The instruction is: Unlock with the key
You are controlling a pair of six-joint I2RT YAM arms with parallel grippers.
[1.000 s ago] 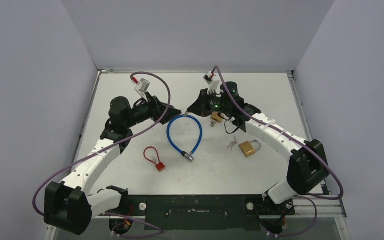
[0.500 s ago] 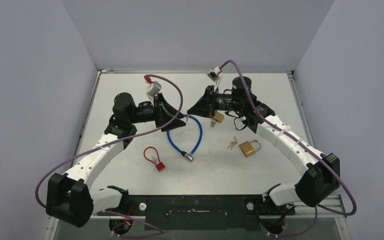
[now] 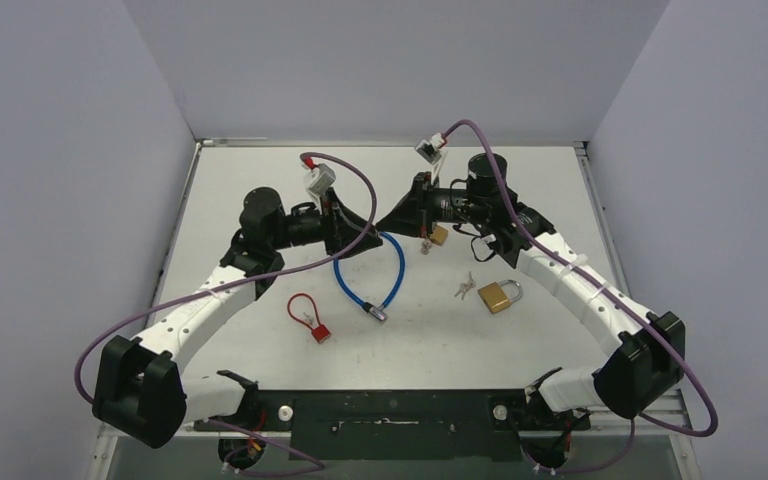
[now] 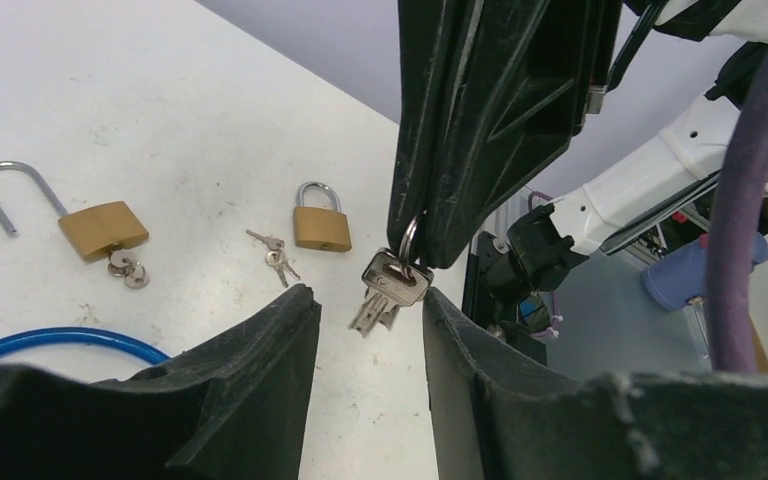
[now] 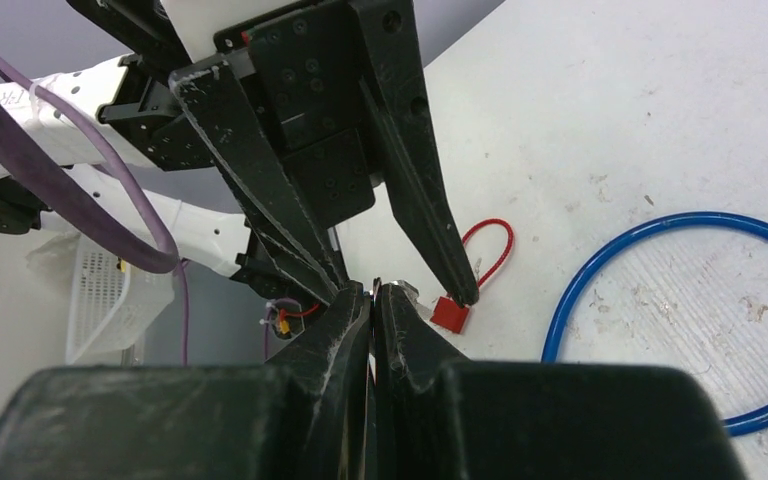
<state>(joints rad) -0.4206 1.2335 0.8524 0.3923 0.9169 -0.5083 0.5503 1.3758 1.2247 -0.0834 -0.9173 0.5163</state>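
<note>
Finding: a robotics laboratory test cell.

Grounds: a white counter [image 3: 260,185] is closed in along its far, left and right edges by plain pale panels [image 3: 380,60]. A left arm [image 3: 195,310] and a right arm [image 3: 570,280] are bolted to a black mounting rail [image 3: 390,412] at the near edge. A purple cable [image 3: 472,122] loops to the wrists. A brass padlock [image 3: 498,295], a blue cable lock [image 3: 368,265] and a red cable lock [image 3: 308,315] lie loose mid-counter.
</note>
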